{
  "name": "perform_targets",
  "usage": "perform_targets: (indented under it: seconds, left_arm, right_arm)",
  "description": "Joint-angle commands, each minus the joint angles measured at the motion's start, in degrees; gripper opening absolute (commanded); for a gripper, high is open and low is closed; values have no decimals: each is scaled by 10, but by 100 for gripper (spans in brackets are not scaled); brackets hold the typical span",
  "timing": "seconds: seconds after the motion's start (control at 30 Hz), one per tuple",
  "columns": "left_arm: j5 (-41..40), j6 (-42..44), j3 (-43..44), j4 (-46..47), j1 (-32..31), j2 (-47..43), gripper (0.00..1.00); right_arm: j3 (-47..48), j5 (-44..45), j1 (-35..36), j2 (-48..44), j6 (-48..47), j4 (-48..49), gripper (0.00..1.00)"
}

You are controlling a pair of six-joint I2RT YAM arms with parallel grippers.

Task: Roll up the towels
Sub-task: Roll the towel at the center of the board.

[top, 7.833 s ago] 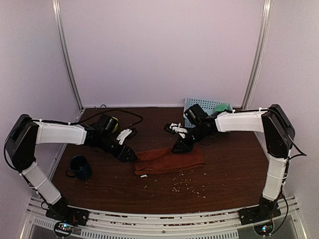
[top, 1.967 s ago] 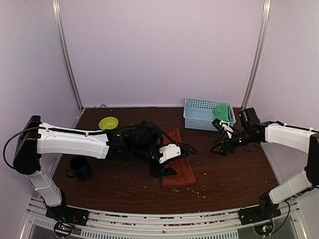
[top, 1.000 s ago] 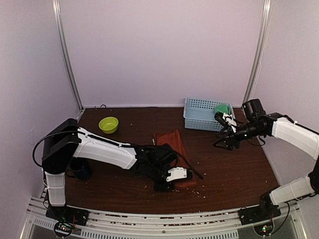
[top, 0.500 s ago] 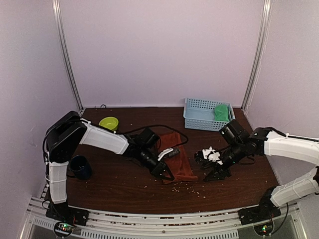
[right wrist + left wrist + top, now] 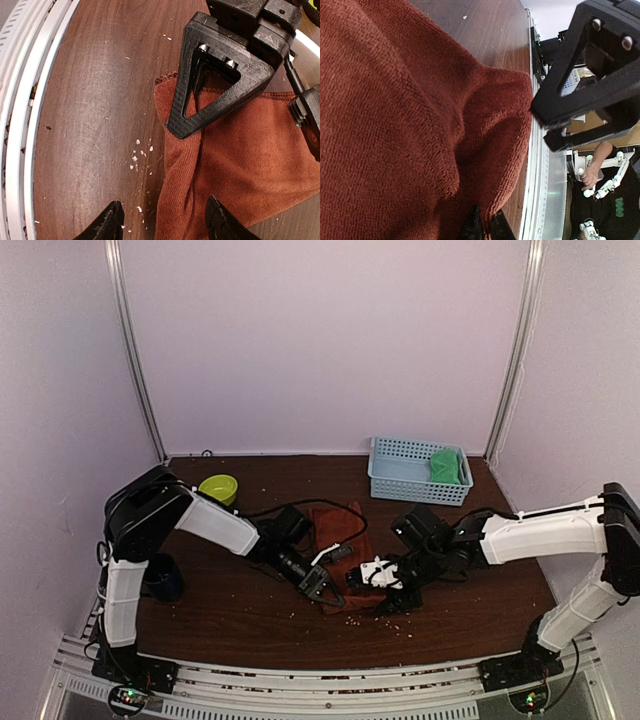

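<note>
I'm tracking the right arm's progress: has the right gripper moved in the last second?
Yes. The right gripper has left the front of the blue basket and swung left and nearer, to the near edge of the rust towel.

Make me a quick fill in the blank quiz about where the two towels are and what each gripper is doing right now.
1. The green towel lies inside the light-blue ____.
2. The left gripper pinches a corner of the rust-red towel, which lies on the ____.
3. The right gripper straddles that towel's edge with its jaws ____.

Missing words: basket; table; open.
</note>
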Motion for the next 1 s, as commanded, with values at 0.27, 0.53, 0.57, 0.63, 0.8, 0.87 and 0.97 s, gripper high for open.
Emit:
perform_targets:
  seconds: [0.27, 0.53, 0.57, 0.63, 0.8, 0.87, 0.97]
  left_arm:
    - [39, -26, -3, 36, 9, 23, 8]
    - [39, -25, -5, 33, 15, 18, 8]
    - [39, -25, -5, 32, 16, 16, 11]
    - [28, -20, -7, 23, 17, 4, 19]
    - [-35, 9, -40, -6, 31, -70, 42]
    - [-60, 10, -70, -3, 40, -117, 45]
    - [-113, 2, -121, 7, 52, -195, 47]
  right_arm:
    - [19, 21, 18, 83, 44, 76, 44]
    - [28, 2, 13, 102, 66, 73, 24]
    - [34, -8, 11, 105, 70, 63, 19]
    - [52, -33, 7, 116, 74, 33, 9]
    - [103, -115, -17, 163, 87, -67, 0]
    - [118, -148, -31, 176, 97, -99, 0]
    - [134, -200, -42, 188, 119, -135, 0]
